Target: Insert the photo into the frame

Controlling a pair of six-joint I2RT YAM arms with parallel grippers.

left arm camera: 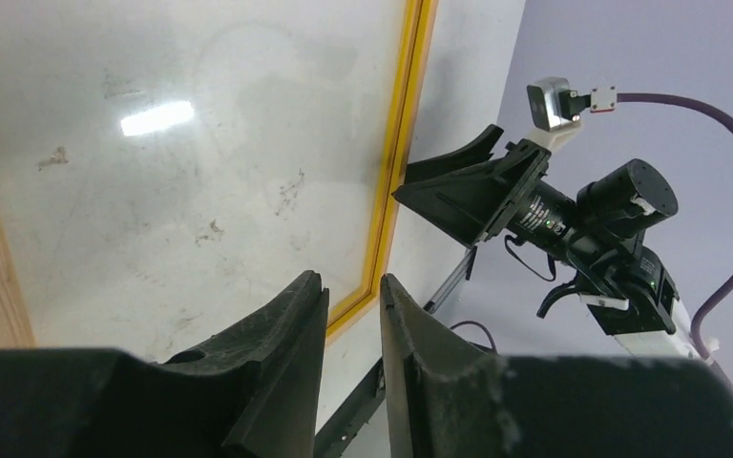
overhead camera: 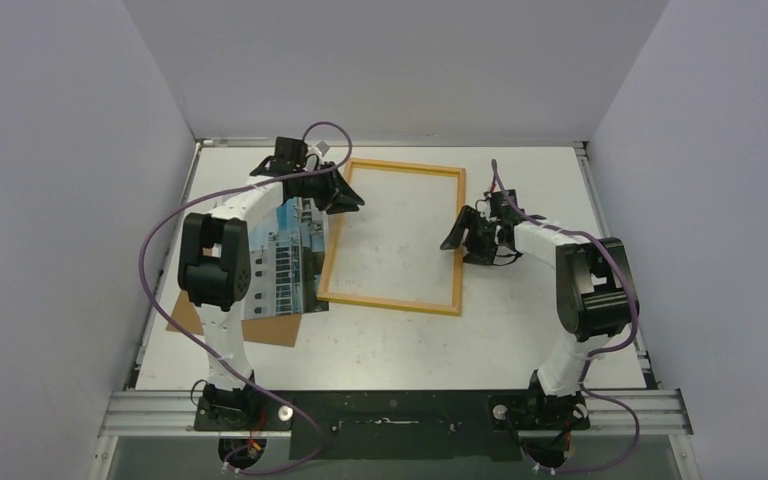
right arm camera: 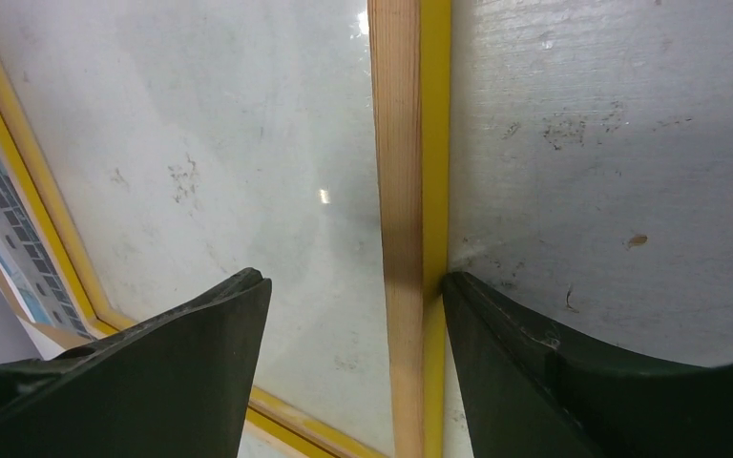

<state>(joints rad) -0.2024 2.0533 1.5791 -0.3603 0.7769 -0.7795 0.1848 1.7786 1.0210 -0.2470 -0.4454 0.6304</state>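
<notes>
Wood faces up on the frame, which lies flat in the middle of the tabletop with its yellow showing only along the edges. The photo lies printed side up just left of it, outside the frame. The photo's right edge runs along the frame's left rail, and whether the two touch cannot be told. It rests on a brown backing board whose near corner sticks out beneath it, and the left arm crosses above part of the print.

The left end effector sits at the far end of the frame's left rail. Its fingers are released, a slim gap between them with nothing in it. The right end effector is spread wide over the frame's right rail, one finger on each side. The outer finger sits right at the yellow edge, the inner one well apart from the rail, so the rail is not clamped.
</notes>
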